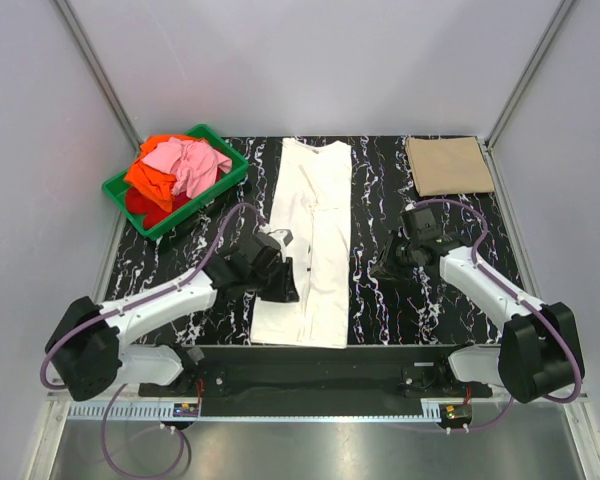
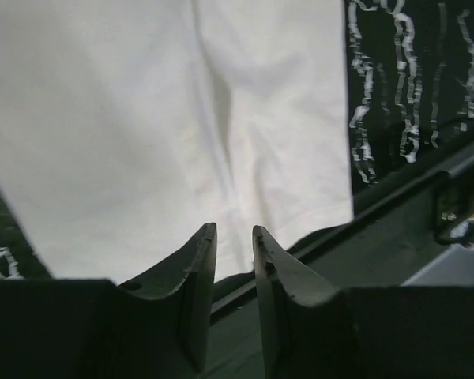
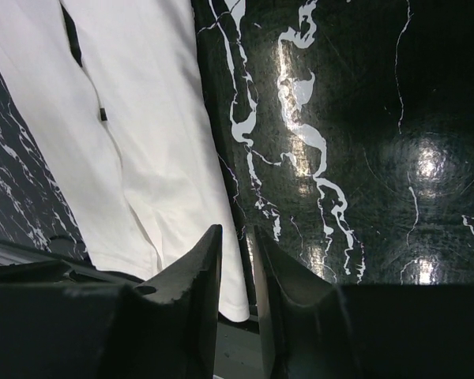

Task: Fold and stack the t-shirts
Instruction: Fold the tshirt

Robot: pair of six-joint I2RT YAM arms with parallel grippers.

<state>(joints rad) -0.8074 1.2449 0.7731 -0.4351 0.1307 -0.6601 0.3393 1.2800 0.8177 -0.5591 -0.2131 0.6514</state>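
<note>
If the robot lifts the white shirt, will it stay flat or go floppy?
Probably floppy: the white shirt lies flat with soft creases, so lifted parts would likely droop. It looks thin, so probably light. Pushed, it might bunch up rather than slide whole.

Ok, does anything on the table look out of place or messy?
Nothing serious. The white tee lies flat in a long strip, wider at its near hem. The tan tee is squarely folded. The other tees heap above the crate rim, none spilled.
</note>
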